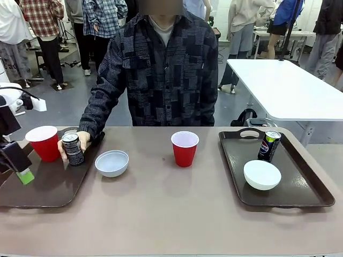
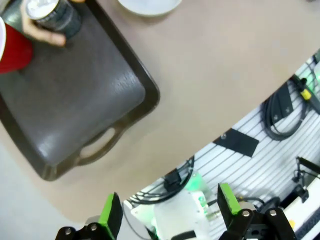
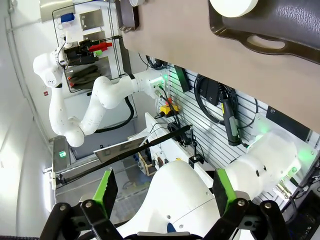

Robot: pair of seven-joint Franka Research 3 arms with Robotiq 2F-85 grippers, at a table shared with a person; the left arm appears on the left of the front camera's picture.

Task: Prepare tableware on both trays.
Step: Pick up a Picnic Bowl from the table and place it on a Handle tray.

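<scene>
The left tray holds a red cup and a dark can that the person's hand grips. A white bowl lies on the table just right of that tray, and a second red cup stands mid-table. The right tray carries a can and a white bowl. My left gripper hangs open in front of the left tray, over the table's near edge. In the left wrist view my gripper is open and empty, with the tray, can and cup above. My right gripper is open, above table height near the tray and bowl.
The person stands at the far side behind the middle of the table. The brown table has free room across its front and middle. A white table stands behind at the right. Cables and a slatted panel sit under the table edge.
</scene>
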